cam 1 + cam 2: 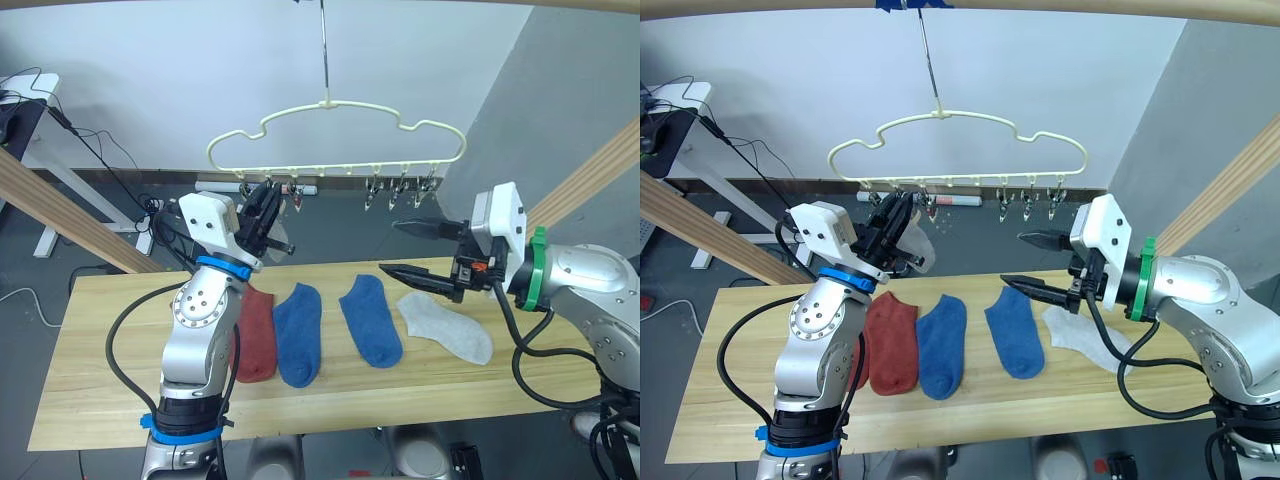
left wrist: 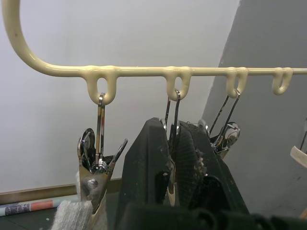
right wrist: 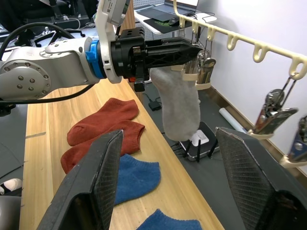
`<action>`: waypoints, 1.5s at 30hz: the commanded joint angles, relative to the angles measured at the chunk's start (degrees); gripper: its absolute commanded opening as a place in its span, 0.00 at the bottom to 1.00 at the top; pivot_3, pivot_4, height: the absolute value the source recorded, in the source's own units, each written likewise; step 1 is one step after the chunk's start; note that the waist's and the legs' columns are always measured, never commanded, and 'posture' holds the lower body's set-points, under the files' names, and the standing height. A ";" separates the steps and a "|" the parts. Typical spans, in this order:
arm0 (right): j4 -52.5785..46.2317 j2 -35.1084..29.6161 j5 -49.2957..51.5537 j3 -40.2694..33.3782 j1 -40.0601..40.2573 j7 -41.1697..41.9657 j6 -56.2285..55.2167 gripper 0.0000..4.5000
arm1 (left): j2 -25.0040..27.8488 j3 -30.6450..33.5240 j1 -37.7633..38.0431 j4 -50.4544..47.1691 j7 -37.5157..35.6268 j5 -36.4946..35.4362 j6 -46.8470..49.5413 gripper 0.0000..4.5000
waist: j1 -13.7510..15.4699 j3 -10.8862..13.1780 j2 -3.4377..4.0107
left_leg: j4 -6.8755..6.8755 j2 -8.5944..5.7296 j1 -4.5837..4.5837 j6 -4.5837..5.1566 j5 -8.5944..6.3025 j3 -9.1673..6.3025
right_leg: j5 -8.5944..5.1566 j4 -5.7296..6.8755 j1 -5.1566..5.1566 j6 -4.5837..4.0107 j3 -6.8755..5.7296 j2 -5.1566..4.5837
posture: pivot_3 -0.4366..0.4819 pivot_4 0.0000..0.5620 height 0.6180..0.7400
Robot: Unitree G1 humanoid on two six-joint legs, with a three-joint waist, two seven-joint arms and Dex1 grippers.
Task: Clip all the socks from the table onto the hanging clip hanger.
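Our left fingers (image 3: 189, 49) pinch a clip (image 2: 171, 143) on the clip hanger (image 1: 440, 160); our part-open right gripper (image 1: 420, 250) hangs nearest the grey sock (image 1: 445, 325), lying below it lengthwise along the bench (image 1: 100, 390).

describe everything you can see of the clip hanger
The clip hanger is thin cream-yellow plastic with a wavy outline, hung by a slim metal hook above the table's far edge. Small metal clips dangle from loops along its straight bottom bar. One clip holds a light grey sock; the left pincer is closed on the clip beside it.
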 commanded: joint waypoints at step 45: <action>39.91 11.70 -40.83 12.36 20.82 -11.68 -30.59 0.00 | 4.21 1.87 0.89 -9.60 -4.76 -10.83 10.27 0.03 | 0.16 0.11 -0.03 | 0.05 0.00 0.20 -0.03 0.01 0.03 | 0.00 0.12 0.13 0.05 0.10 0.05 | 0.25 0.63 1.00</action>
